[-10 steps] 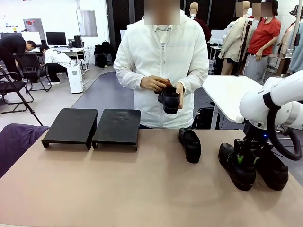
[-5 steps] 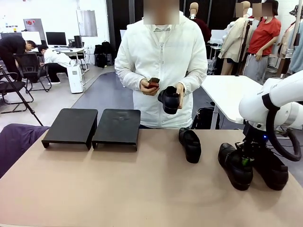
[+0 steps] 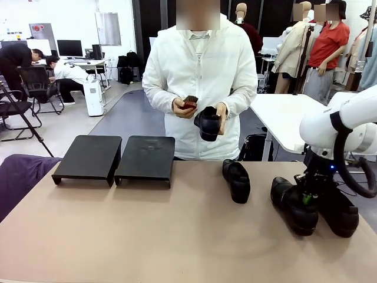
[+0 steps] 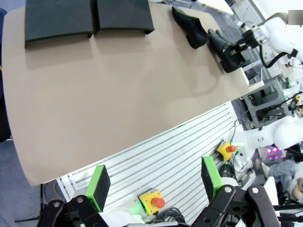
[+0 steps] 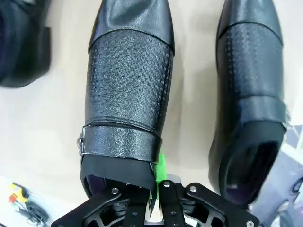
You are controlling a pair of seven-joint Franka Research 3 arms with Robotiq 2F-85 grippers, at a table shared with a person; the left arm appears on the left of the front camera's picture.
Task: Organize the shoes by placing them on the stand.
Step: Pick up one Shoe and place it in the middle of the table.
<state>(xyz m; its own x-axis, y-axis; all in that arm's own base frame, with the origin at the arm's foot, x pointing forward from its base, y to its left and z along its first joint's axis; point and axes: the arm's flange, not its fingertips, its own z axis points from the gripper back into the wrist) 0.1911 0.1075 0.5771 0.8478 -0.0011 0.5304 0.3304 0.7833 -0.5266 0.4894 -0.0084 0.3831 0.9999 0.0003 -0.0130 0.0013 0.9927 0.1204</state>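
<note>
Clamping the right gripper [image 3: 306,198] tight on the collar of one shoe [image 3: 293,206], just beside a second shoe [image 3: 340,213] at the table's [image 3: 147,236] right end. Holding the left gripper [image 4: 154,178] spread wide above the near edge. Lying mid-table, a third shoe [image 3: 237,180]; sitting in the person's hand [image 3: 221,112], a fourth shoe [image 3: 208,122]; standing far left, two stands [image 3: 88,154].

Four shoes [image 3: 237,180], two stands [image 3: 89,155]

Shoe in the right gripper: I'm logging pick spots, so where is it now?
In the front view the gripped shoe is at the table's right side, beside a second shoe on its right; the right gripper is shut on its collar.
</note>
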